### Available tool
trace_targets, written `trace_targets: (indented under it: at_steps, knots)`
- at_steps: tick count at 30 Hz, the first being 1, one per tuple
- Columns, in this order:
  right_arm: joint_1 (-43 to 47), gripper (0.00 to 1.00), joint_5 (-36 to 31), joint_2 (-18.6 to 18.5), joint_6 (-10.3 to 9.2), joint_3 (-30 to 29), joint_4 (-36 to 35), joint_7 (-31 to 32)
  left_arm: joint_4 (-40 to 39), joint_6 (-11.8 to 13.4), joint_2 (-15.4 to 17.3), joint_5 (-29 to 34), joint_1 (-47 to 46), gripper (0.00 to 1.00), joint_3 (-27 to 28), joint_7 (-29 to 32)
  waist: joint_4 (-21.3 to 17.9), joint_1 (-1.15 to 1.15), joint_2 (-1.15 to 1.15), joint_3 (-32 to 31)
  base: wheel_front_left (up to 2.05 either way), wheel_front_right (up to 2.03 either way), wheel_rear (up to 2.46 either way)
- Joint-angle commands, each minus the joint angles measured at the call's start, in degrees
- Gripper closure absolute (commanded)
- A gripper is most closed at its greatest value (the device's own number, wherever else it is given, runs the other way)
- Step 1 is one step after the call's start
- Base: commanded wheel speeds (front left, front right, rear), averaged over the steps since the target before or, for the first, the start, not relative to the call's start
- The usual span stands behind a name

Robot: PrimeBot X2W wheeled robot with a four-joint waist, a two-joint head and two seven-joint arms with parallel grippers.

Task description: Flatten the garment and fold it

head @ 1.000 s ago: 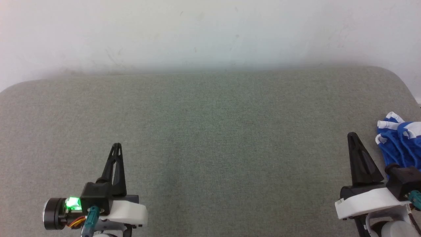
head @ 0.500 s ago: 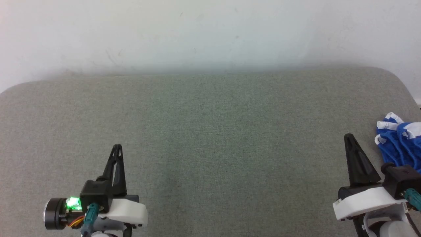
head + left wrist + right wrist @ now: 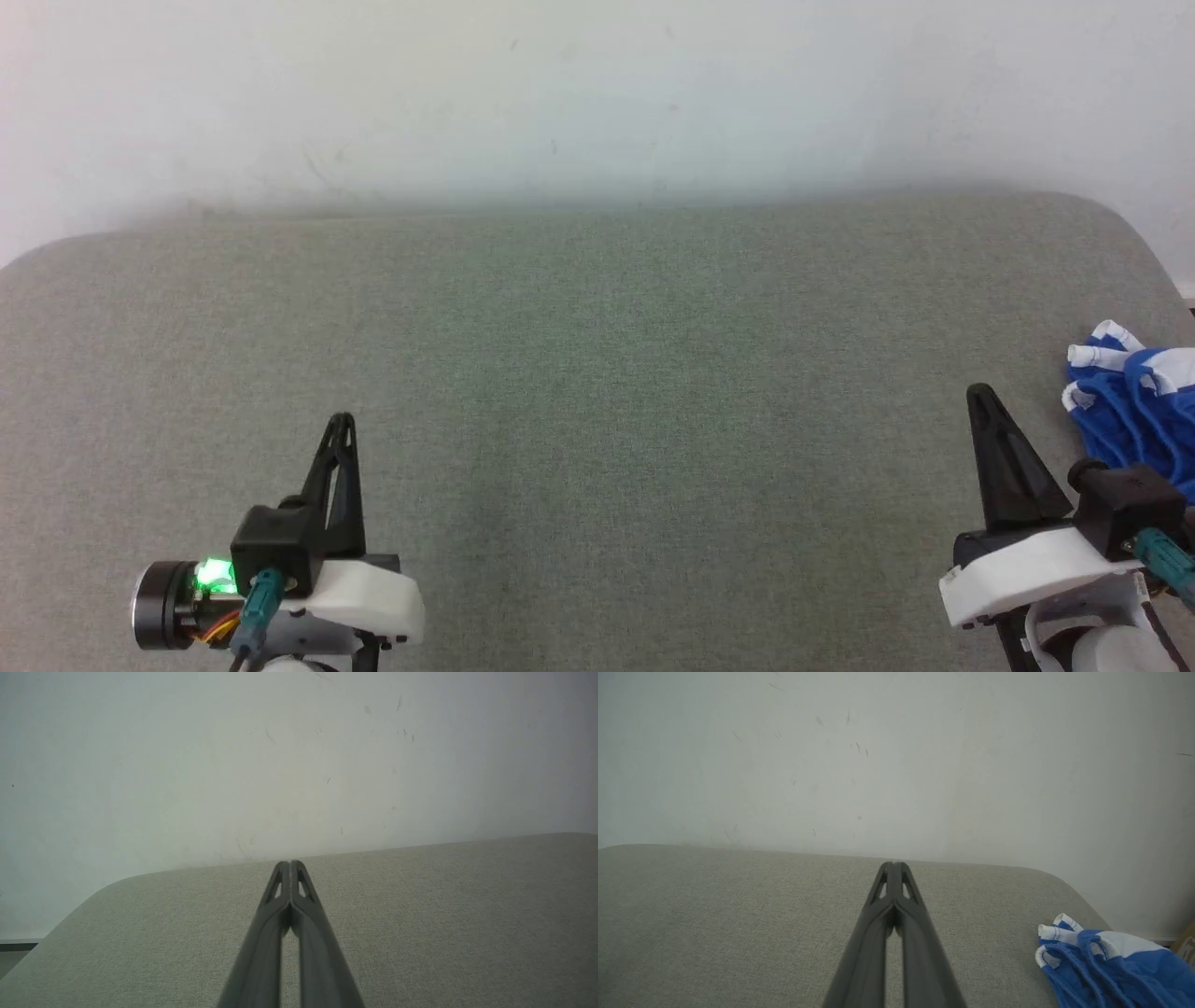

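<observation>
The bright royal-blue soft shorts with white trim stripes [image 3: 1134, 401] lie crumpled in a heap at the right edge of the grey-green fabric-covered counter [image 3: 597, 373], just to the right of my right fingers [image 3: 976, 394]. Its folds are too bunched for me to read any writing. My right fingers and my left fingers [image 3: 341, 422] are each pressed tip to tip, empty.

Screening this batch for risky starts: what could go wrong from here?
The shorts lie bunched at the right edge of the grey surface; a pull might drag them off.
The right claw beside them is shut, so it may push rather than grasp.
The left claw sits far across, so two-handed flattening needs a long reach.
</observation>
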Motion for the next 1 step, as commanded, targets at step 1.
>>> trace_targets:
  at_steps: [1]
  knots:
    - [-0.14,1.00,-0.51,0.26,-0.06,0.33,-0.23,0.26,0.16,-0.39,-0.27,0.64,-0.47,1.00,0.53,0.40,0.00,0.00,0.00,-0.02,0.00,0.00,0.00]
